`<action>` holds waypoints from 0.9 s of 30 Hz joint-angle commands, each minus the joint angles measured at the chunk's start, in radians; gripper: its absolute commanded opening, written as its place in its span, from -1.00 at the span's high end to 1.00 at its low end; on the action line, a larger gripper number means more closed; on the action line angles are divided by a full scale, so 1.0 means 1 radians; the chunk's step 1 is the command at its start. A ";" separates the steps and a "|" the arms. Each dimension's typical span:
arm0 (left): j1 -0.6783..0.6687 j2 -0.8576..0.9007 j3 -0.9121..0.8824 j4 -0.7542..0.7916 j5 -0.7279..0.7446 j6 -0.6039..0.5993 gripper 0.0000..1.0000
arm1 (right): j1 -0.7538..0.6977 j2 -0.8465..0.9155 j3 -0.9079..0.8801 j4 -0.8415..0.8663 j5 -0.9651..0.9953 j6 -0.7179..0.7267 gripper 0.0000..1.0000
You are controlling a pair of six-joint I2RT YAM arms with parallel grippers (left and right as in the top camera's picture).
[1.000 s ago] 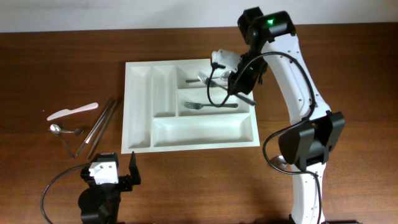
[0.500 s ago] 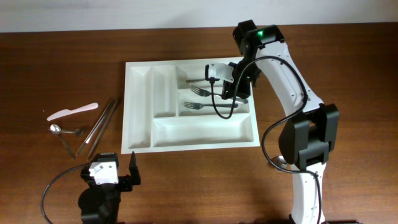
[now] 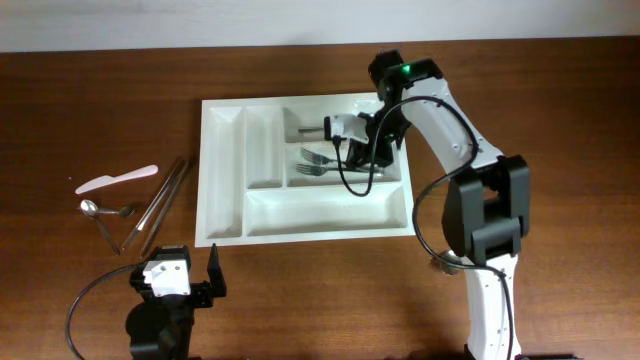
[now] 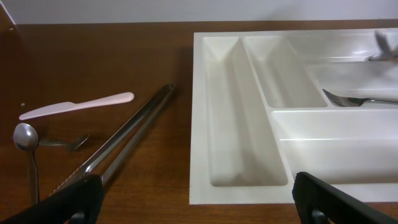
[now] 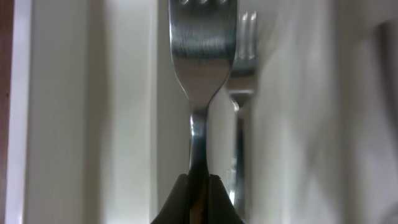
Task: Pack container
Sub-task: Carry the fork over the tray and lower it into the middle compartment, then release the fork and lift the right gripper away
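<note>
Right gripper (image 5: 199, 186) clamps a fork (image 5: 202, 62) over the container (image 3: 210, 170).
The wooden table (image 3: 100, 80) carries the white five-compartment container at its centre. The right arm reaches across the container, its jaws pinching the fork's handle above the middle long compartment, just beside a second fork (image 3: 314, 171) lying there. The left gripper (image 4: 198, 183) hangs spread wide and empty near the table's front edge. Left of the container lie metal tongs (image 3: 165, 195), a pale knife (image 3: 117, 179) and a spoon (image 3: 95, 215).

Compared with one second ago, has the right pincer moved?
Yes. The right pincer, shut on a fork, moved left in the overhead view, from the container's right rim to farther over its compartments.
</note>
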 commanded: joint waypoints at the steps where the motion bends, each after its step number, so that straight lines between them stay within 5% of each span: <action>1: 0.000 -0.008 -0.002 -0.004 0.007 0.019 -0.99 | 0.010 0.018 -0.027 -0.001 -0.055 -0.016 0.92; 4: 0.000 -0.008 -0.002 -0.004 0.007 0.019 -0.99 | 0.010 0.015 -0.027 0.002 -0.054 -0.015 0.83; 5: 0.000 -0.008 -0.002 -0.004 0.007 0.019 -0.99 | 0.009 0.015 -0.027 0.003 -0.054 -0.008 0.37; 7: 0.000 -0.008 -0.002 -0.004 0.007 0.019 -0.98 | 0.009 0.015 -0.027 0.003 -0.054 -0.004 -0.89; 8: 0.000 -0.008 -0.002 -0.004 0.007 0.019 -0.99 | 0.009 0.015 -0.025 0.003 -0.054 -0.004 -0.98; 14: 0.000 -0.008 -0.002 -0.004 0.007 0.019 -0.99 | 0.009 0.003 0.040 0.002 -0.064 0.141 -0.98; 19: 0.000 -0.008 -0.002 -0.004 0.007 0.019 -0.99 | -0.005 -0.028 0.175 -0.016 -0.010 0.517 -0.98; 22: 0.000 -0.008 -0.002 -0.004 0.007 0.019 -0.99 | -0.027 -0.031 0.312 -0.114 0.094 0.747 -0.98; 27: 0.000 -0.008 -0.002 -0.004 0.007 0.019 -0.98 | -0.091 -0.031 0.512 -0.359 0.173 0.819 -0.98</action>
